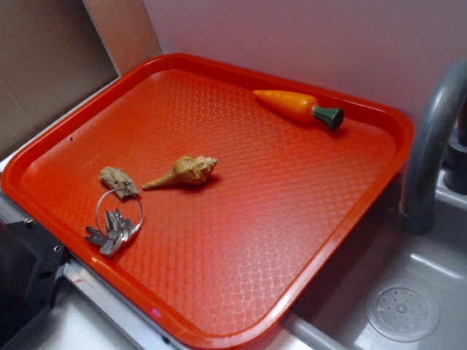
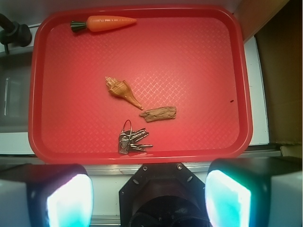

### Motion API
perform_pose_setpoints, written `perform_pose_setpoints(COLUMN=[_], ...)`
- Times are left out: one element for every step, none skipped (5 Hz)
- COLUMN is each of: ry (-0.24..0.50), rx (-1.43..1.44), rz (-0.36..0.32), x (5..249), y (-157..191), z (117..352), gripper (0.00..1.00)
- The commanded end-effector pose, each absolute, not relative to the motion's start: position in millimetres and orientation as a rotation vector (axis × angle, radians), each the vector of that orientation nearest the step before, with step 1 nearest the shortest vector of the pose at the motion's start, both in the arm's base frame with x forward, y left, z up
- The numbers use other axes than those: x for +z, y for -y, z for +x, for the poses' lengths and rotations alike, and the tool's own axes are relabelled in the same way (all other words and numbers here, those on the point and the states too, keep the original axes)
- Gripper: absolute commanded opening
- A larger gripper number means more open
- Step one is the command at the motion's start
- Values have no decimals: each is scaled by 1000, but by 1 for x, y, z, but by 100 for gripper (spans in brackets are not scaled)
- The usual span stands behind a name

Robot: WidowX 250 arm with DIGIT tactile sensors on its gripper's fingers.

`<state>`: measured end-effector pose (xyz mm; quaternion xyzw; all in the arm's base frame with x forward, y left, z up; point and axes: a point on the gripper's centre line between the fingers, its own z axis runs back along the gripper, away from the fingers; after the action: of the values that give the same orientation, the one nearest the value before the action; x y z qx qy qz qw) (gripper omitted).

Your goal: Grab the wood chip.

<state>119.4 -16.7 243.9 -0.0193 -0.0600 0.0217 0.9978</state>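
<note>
Pincer (image 2: 149, 198) only in wrist view

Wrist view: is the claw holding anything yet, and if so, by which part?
Nothing is held. The claw is open and off the tray; the wood chip lies untouched beside the seashell.

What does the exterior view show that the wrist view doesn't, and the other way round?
Only the exterior view shows the round grey sink drain and the full curve of the grey faucet pipe.

Only the wrist view shows the tool, its two glowing fingers wide apart and empty, below the tray.

Both show the red plastic tray, the rough grey-brown wood chip, the tan spiral seashell, the metal keys on a ring and the orange toy carrot.
</note>
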Motion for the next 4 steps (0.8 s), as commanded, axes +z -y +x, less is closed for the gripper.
perform_pose_setpoints(ry=[120, 188, 179, 135], rx=[43, 275, 527, 775], rz=[-39, 69, 54, 87], x=[244, 218, 193, 157], y=[17, -3, -20, -31], z=[119, 151, 172, 188], gripper=[100, 100, 100, 100])
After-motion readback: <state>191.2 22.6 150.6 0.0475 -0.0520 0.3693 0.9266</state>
